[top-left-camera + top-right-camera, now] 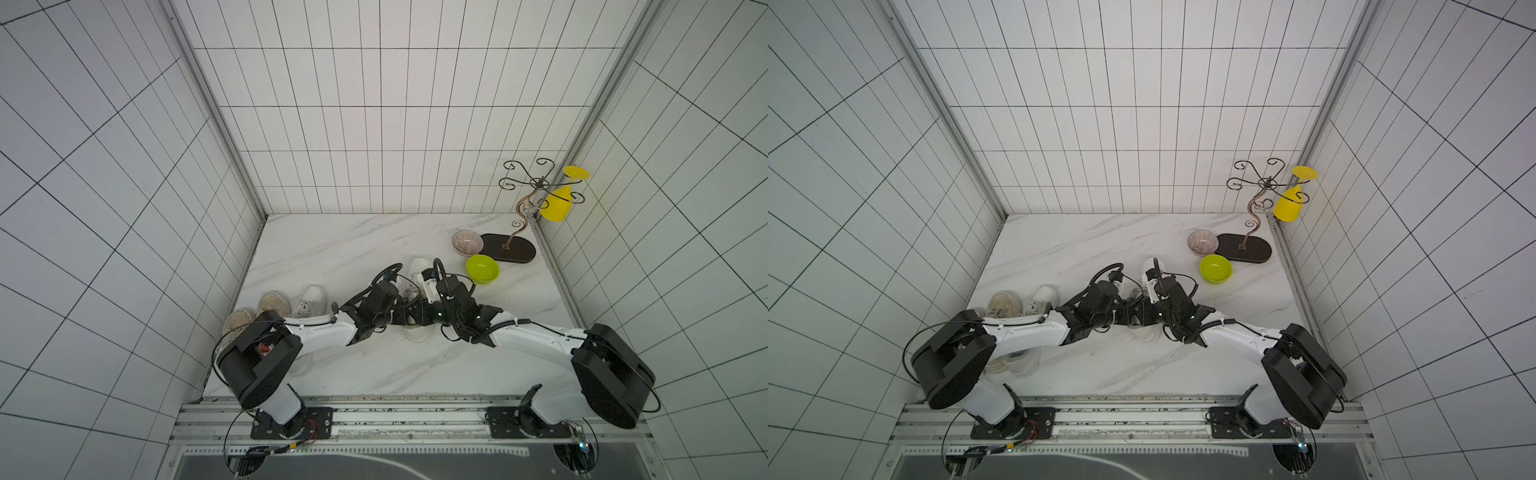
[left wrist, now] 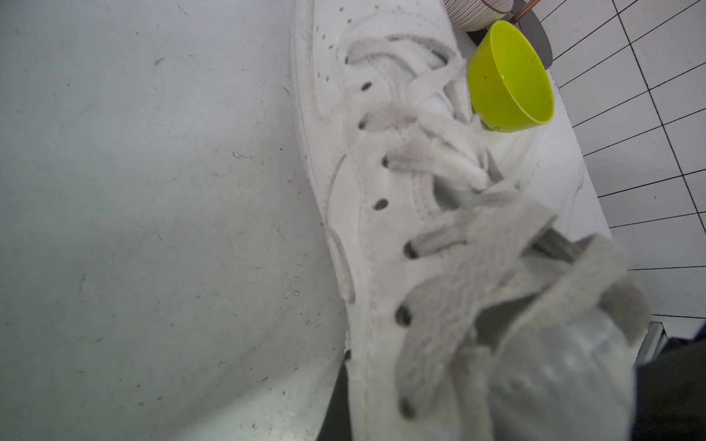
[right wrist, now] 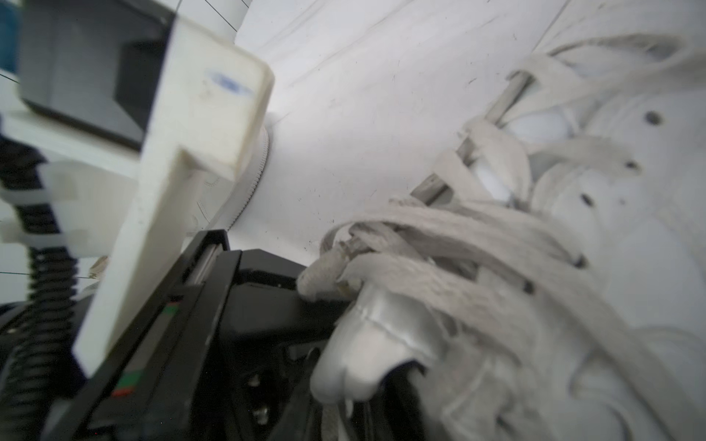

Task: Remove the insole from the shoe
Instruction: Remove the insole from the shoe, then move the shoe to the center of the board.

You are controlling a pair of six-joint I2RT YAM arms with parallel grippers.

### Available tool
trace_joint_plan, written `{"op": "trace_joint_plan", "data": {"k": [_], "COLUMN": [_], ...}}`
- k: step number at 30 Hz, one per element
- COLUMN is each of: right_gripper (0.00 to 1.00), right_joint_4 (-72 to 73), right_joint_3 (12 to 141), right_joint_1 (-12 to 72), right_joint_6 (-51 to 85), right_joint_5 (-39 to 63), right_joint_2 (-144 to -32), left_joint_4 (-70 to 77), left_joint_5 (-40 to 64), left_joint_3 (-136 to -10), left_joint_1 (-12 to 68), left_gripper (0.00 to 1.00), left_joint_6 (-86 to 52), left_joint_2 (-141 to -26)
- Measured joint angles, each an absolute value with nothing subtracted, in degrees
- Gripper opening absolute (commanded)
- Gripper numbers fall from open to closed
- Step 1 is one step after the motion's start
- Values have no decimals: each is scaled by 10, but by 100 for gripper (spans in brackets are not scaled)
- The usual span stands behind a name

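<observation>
A white laced shoe lies mid-table, toe toward the back wall, with both arms meeting over its heel end. My left gripper is shut on the shoe's side wall; one black finger shows outside that wall. My right gripper hangs over the opening, where the grey tongue covers its jaws, which are slightly open and opening wider. The left gripper's black body sits close beside the laces. The insole is hidden inside the shoe.
A lime-green bowl sits just right of the toe, behind it a striped bowl and a wire stand holding a yellow glass. Three more shoes lie by the left wall.
</observation>
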State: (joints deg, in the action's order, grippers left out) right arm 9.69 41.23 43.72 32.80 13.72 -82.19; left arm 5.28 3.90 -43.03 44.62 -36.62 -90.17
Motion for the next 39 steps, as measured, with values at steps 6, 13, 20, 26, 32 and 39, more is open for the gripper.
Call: {"op": "trace_joint_plan", "data": {"k": [6, 13, 20, 26, 32, 39], "right_gripper": [22, 0, 0, 0, 0, 0], "right_joint_4": [57, 41, 40, 64, 124, 188], "right_joint_3": [425, 449, 448, 431, 395, 359], "right_joint_1": [446, 455, 462, 461, 461, 461], "right_joint_6": [312, 308, 307, 304, 306, 309], "right_joint_5": [110, 82, 82, 98, 127, 177], "right_joint_2": [-823, -849, -829, -777, -739, -676], "left_joint_4": [54, 50, 25, -10, -43, -86], "left_joint_5": [44, 43, 24, 6, -20, -58], "left_joint_3": [-430, -429, -432, -456, -479, -490], "left_joint_1": [446, 442, 440, 431, 429, 391], "left_gripper": [0, 0, 0, 0, 0, 0], "left_joint_6": [-369, -373, -375, -375, -371, -369], "left_joint_2": [-901, -900, -894, -890, -884, -902]}}
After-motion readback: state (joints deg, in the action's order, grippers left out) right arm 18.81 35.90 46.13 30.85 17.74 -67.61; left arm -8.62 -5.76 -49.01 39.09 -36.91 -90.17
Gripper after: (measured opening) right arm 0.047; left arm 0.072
